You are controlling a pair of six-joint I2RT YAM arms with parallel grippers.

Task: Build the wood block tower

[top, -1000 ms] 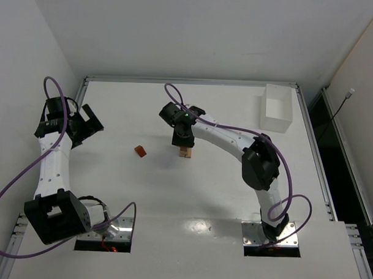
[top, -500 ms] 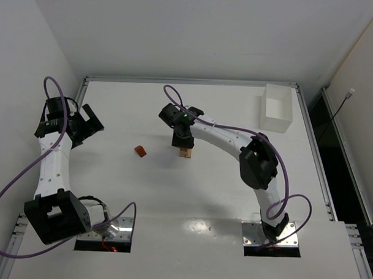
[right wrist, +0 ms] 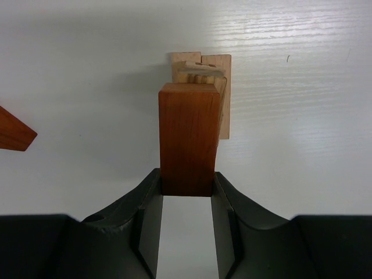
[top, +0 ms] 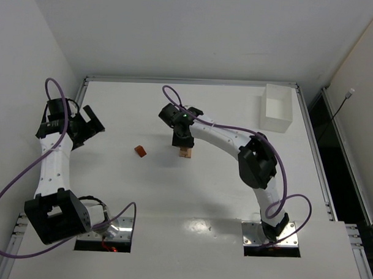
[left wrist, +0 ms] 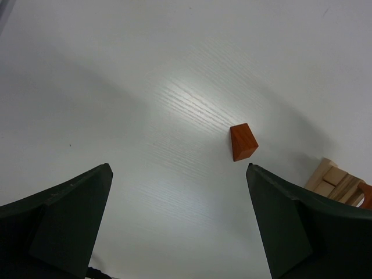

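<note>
The tower [top: 185,153] is a short stack of pale tan wood blocks in the middle of the table. In the right wrist view my right gripper [right wrist: 186,186] is shut on a reddish-orange rectangular block [right wrist: 188,136] directly over the tan stack [right wrist: 224,87]. I cannot tell whether that block touches the stack. A loose reddish-orange wedge block [top: 140,151] lies left of the tower, seen too in the left wrist view [left wrist: 243,142]. My left gripper [top: 89,126] hovers at the far left, open and empty [left wrist: 178,168], apart from the blocks.
A white rectangular box [top: 277,108] stands at the back right corner. The table [top: 233,196] is framed by a metal rail, with a white wall close on the left.
The right arm's elbow has drifted slightly left. Its gripper stays over the tower with the block held. The left arm has not moved.
</note>
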